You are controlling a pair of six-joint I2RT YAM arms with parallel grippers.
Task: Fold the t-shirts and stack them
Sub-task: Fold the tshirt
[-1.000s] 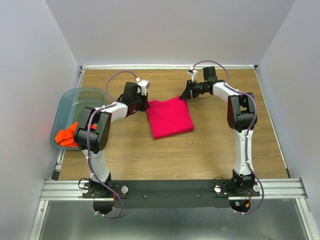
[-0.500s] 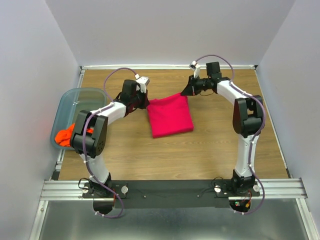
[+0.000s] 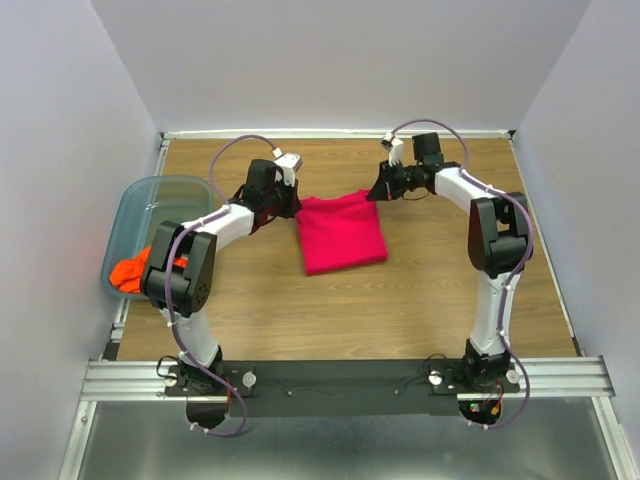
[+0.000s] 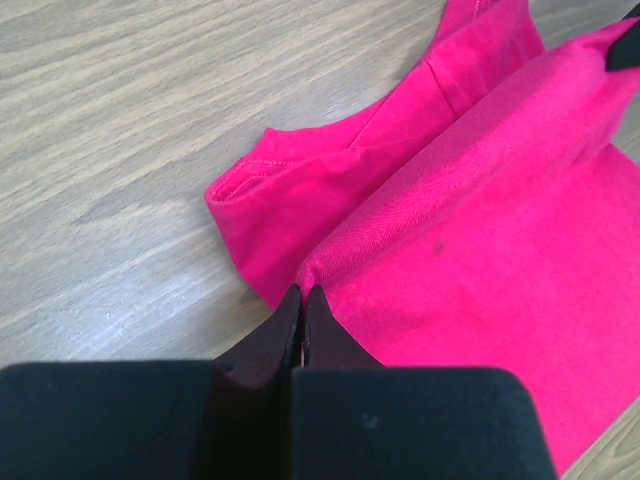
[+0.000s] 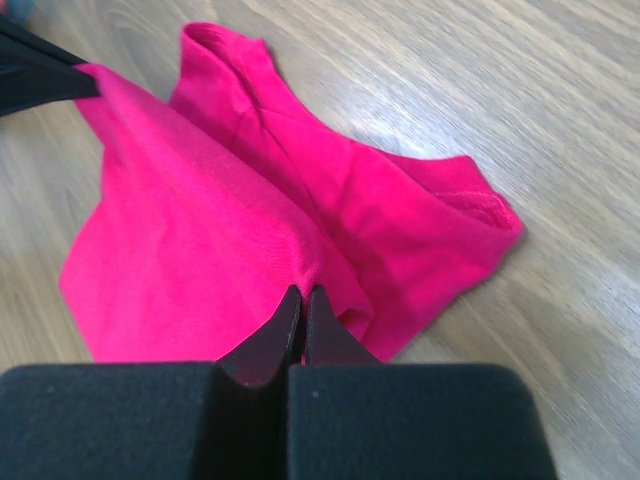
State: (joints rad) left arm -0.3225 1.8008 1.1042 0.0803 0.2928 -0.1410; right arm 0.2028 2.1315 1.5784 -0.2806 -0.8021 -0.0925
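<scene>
The magenta-pink t-shirt lies folded on the wooden table, its far edge lifted and stretched between both grippers. My left gripper is shut on the shirt's far-left corner; its jaws pinch the cloth fold. At the far-right corner my right gripper is shut on the cloth too, with jaws pressed together. A sleeve hangs beneath the lifted edge. The orange t-shirt sits crumpled in the bin at the left.
A translucent blue-grey plastic bin stands at the table's left edge. Bare wood lies between the shirt and the arm bases. White walls enclose the table on the far, left and right sides.
Both grippers have carried the shirt's far edge a little farther back and up, pulling it taut. The right arm's elbow has swung outward.
</scene>
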